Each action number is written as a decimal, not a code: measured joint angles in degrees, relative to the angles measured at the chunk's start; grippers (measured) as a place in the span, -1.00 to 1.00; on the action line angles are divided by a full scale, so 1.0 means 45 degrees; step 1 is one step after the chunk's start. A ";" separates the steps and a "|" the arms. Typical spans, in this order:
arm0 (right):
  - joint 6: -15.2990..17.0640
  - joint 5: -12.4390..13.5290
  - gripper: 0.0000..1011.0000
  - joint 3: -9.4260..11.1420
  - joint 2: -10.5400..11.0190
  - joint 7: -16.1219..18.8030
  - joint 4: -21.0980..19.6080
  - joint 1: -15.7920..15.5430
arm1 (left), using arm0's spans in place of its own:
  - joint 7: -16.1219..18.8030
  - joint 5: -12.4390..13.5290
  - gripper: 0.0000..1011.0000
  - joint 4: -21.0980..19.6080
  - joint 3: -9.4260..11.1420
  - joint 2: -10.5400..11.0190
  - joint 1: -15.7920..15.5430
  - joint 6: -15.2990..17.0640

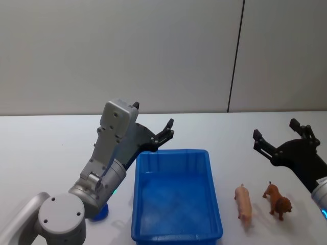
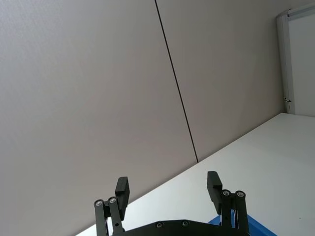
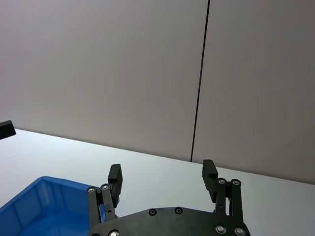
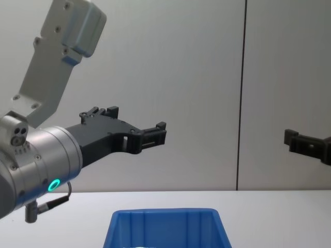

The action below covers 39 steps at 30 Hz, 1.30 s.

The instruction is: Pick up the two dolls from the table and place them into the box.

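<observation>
Box (image 1: 173, 152) sits at table (image 1: 51, 153) centre. Pink doll (image 1: 243, 200) and brown doll (image 1: 277, 200) rest side by side at its 3 o'clock. Left gripper (image 1: 152, 116) hovers at the box's 11 o'clock, fingers spread and holding nothing. Right gripper (image 1: 276, 130) hovers at the dolls' 12 o'clock in the same condition.

Bright even diffuse light, faint soft shadows by the box (image 1: 173, 152) on the table (image 1: 46, 148), mild sheen inside

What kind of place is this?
Probably a robot test lab: a white table before a panelled wall, a blue box, a pink doll and a brown doll set out, left gripper and right gripper raised above the table.
</observation>
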 joint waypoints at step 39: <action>0.1719 0.0580 0.98 0.1079 0.2069 0.2761 0.1291 -0.1151 | 0.0000 0.0000 0.98 0.0000 0.0001 0.0000 0.0000 0.0000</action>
